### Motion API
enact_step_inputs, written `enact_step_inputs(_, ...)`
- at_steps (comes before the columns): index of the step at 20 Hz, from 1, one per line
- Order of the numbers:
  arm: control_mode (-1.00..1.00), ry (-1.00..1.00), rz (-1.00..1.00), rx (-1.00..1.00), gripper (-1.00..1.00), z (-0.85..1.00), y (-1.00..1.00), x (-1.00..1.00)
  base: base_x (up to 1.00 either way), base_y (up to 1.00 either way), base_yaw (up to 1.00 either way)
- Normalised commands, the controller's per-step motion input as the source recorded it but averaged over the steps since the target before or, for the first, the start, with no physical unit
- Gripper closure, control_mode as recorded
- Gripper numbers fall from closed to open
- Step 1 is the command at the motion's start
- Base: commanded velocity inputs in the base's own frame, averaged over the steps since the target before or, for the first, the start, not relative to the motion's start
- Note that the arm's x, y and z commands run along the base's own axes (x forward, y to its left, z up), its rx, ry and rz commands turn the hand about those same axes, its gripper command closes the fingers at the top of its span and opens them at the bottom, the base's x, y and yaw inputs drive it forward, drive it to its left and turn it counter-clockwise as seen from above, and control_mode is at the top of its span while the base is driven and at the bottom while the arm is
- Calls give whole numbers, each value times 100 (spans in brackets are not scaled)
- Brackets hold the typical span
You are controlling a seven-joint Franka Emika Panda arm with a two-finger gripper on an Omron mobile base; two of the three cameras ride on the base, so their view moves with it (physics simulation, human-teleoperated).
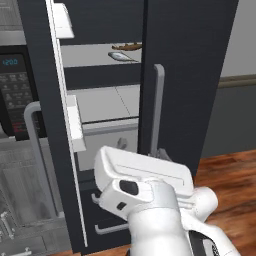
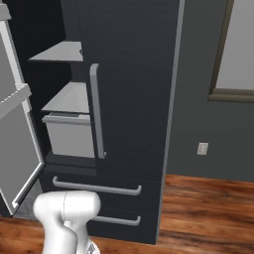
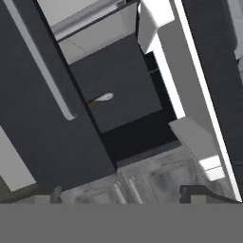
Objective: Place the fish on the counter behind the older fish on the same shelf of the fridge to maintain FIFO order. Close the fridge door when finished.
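The fridge stands with its left door swung open and its right door shut. On the upper shelf lies the brown fish, at the back. The pale older fish lies just in front of it. The hand view shows the older fish too, with a sliver of the fish beside the shut door's edge. My gripper is low in front of the fridge, near the right door's handle. It is open and empty, fingertips wide apart. The counter is out of view.
White bins line the inside of the open door. A lower shelf and a white drawer sit under the upper shelf. Two outer drawers are below. A microwave and the open door's handle stand left. Wood floor lies right.
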Motion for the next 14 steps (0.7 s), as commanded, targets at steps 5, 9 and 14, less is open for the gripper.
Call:
enact_step_inputs(5, -100, -19, -1, -23, -100, -27, 99, 10, 0, 0, 0)
enact_step_inputs(9, -100, -2, -15, -20, -100, -33, 97, 54, 0, 0, 0)
enact_step_inputs(14, -100, 0, -20, -17, -100, -32, 99, 51, 0, 0, 0)
